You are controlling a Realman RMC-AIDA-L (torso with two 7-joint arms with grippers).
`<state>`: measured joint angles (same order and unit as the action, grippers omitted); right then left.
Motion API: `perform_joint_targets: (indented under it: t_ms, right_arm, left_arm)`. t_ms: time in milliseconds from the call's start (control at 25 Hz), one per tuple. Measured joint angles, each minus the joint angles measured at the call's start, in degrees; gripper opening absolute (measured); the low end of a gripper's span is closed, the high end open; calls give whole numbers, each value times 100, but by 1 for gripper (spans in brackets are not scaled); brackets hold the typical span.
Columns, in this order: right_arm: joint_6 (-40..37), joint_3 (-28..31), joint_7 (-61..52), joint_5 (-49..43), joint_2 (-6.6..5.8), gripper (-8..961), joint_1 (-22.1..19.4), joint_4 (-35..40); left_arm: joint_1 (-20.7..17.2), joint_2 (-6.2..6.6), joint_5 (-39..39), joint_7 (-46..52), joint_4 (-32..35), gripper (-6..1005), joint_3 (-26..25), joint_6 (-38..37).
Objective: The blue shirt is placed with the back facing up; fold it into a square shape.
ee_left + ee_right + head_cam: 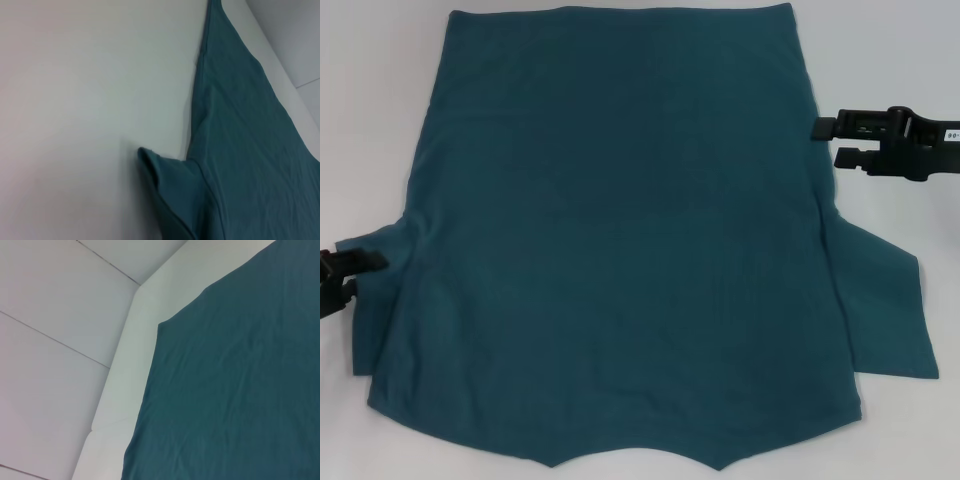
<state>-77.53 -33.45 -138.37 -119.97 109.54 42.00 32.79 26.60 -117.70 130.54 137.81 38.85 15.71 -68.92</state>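
Item: blue shirt (620, 240). One piece, the only cloth in view. Lies flat on the white tabletop (380, 60), plain side up, hem toward the far edge, collar end nearest the robot. Covers most of the work area.

Sleeves: the right sleeve (885, 310) is spread flat. The left sleeve (375, 300) is bunched and lifted into a small fold, seen close in the left wrist view (165, 180).

Left end effector (350, 270): at the tabletop's left edge, tips touching or pinching the sleeve by the armpit; whether it has actually closed on the cloth I cannot tell.

Right end effector (840, 143): held beside the shirt's right side seam, near the hem half, fingers apart, nothing held.

Handling, as a judgement: light, soft, limp cotton; no stiffness, so it will drape and drag instead of holding shape. Probably grips the tabletop a little, so wrinkles are likely. Best taken by pinching a double thickness at an edge: sleeve cuff, side seam or hem corner.

Condition: no fold made yet.
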Motion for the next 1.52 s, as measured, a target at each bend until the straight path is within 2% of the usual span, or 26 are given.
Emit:
perform_joint_targets:
  t_ms: [160, 280, 480, 800, 1120, 1520]
  right_arm:
    - [-3, 0, 1, 0, -2, 775, -11, -6]
    - [-3, -1, -7, 0, -3, 775, -15, -2]
    - [-3, -4, -15, 0, -3, 775, -28, 1]
    - [0, 3, -22, 0, -9, 775, -29, 0]
    - [2, 70, -30, 0, -20, 774, -42, 0]
    - [2, 75, -37, 0, -36, 774, -43, 0]
  left_arm:
    - [-4, 2, 51, 2, 0, 555, 6, 2]
    - [6, 2, 142, 3, 1, 319, 2, 27]
    - [7, 2, 155, 5, 0, 82, 9, 66]
    - [48, 33, 299, -108, 115, 31, 68, 23]
    - [290, 107, 1109, -418, 681, 6, 866, -6]
    - [404, 178, 1527, -62, 1106, 7, 907, 56]
